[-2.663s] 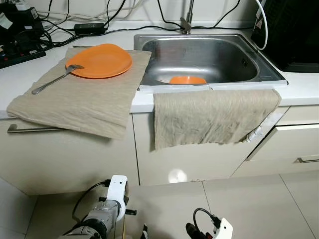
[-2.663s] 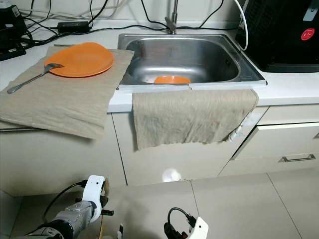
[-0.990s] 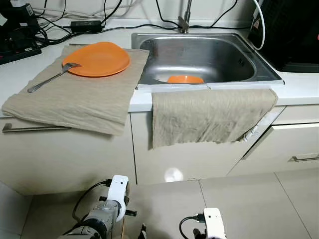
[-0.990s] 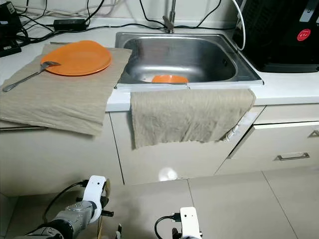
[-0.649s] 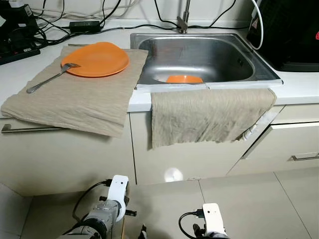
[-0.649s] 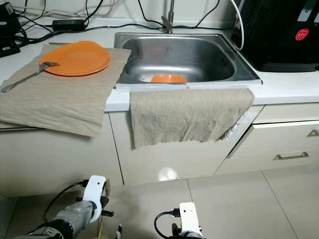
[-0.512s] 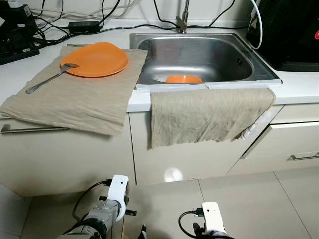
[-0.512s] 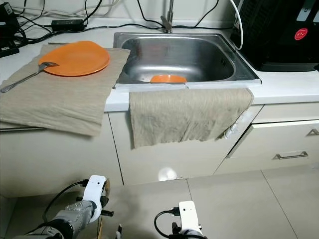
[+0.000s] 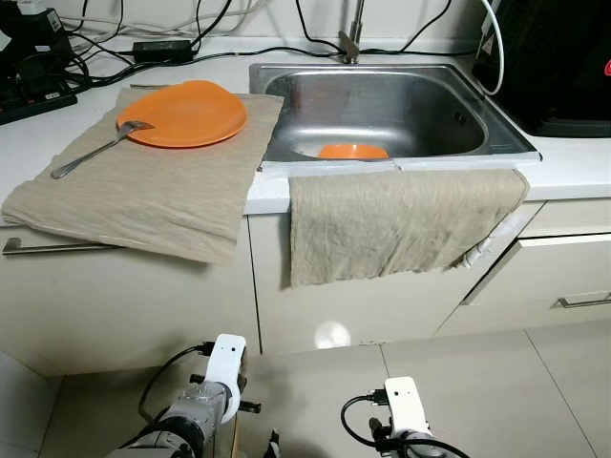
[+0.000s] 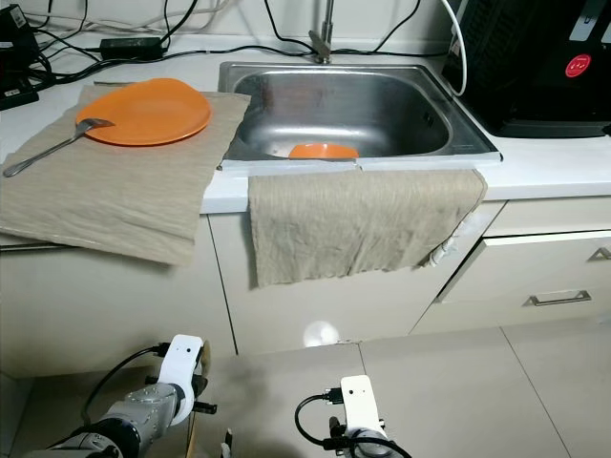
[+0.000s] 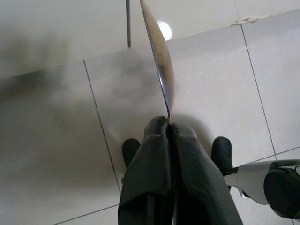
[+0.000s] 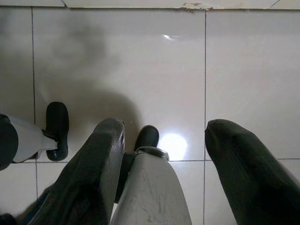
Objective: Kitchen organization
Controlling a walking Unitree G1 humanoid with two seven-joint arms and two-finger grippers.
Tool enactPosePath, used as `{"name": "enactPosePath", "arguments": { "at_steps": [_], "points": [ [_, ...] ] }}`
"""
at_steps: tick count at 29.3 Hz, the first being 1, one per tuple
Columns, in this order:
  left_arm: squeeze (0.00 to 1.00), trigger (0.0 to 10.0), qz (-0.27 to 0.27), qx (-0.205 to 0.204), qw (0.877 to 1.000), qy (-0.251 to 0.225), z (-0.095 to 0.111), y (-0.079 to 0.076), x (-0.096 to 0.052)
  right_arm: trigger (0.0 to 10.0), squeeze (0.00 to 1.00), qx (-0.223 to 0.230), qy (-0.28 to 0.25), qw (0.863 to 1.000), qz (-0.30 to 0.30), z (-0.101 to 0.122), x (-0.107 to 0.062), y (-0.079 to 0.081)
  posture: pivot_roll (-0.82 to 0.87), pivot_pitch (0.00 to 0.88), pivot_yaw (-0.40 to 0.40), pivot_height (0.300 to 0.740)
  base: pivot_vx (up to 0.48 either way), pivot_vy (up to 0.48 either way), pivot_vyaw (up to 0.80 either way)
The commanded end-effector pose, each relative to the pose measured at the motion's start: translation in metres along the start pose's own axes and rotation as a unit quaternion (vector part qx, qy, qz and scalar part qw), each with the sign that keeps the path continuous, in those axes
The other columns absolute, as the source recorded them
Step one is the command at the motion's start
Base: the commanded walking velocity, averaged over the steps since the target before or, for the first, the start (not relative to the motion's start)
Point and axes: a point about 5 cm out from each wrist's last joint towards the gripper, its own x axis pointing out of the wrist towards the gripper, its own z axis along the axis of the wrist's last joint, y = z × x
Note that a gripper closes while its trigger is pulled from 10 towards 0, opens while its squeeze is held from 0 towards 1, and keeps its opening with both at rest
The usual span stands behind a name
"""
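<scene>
An orange plate (image 9: 183, 114) with a fork (image 9: 100, 151) leaning on its rim lies on a beige cloth (image 9: 143, 200) left of the steel sink (image 9: 410, 105). A second orange dish (image 9: 352, 152) sits in the sink bottom. Another beige cloth (image 9: 391, 224) hangs over the sink's front edge. Both arms hang low over the tiled floor. My left gripper (image 11: 168, 125) is shut on a thin metal utensil (image 11: 159, 56) seen edge-on. My right gripper (image 12: 166, 125) is open with nothing between its fingers.
A black appliance (image 9: 563, 57) stands on the counter right of the sink. A power strip and cables (image 9: 38, 91) lie at the back left, and a faucet (image 9: 353, 38) rises behind the sink. Drawer handles (image 9: 582, 302) stick out below the counter.
My right wrist has shifted left and a little up at the bottom of the view. The left arm and the items on the counter have stayed put.
</scene>
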Motion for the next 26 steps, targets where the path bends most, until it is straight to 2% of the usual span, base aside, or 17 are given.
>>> {"name": "enactPosePath", "arguments": {
  "at_steps": [1,23,24,25,26],
  "points": [
    [0.00,0.0,-0.002,0.005,1.000,0.006,0.0014,-0.0012,0.0003,10.0,0.00,-0.088,-0.014,0.996,-0.020,0.0627,0.0065,-0.0167,0.07,0.000,-0.031,0.740,0.000,0.000,0.00],
    [0.00,0.0,-0.001,0.006,1.000,0.008,0.0013,-0.0009,0.0003,10.0,0.00,-0.084,-0.014,0.996,-0.021,0.0632,0.0066,-0.0166,0.07,0.000,-0.027,0.740,0.000,0.000,0.00],
    [0.00,1.6,-0.001,0.006,1.000,0.009,0.0011,-0.0008,0.0003,10.0,0.00,-0.084,-0.013,0.996,-0.021,0.0630,0.0066,-0.0166,0.07,0.000,-0.027,0.740,0.000,0.000,0.00],
    [0.00,4.0,-0.001,0.005,1.000,0.009,0.0008,-0.0008,0.0003,10.0,0.00,-0.084,-0.013,0.996,-0.021,0.0629,0.0066,-0.0165,0.07,0.000,-0.026,0.740,0.000,0.000,0.00],
    [0.00,4.0,-0.001,0.005,1.000,0.010,0.0006,-0.0007,0.0003,10.0,0.00,-0.084,-0.013,0.996,-0.021,0.0627,0.0066,-0.0164,0.07,0.000,-0.026,0.740,0.000,0.000,0.00]
  ]
}}
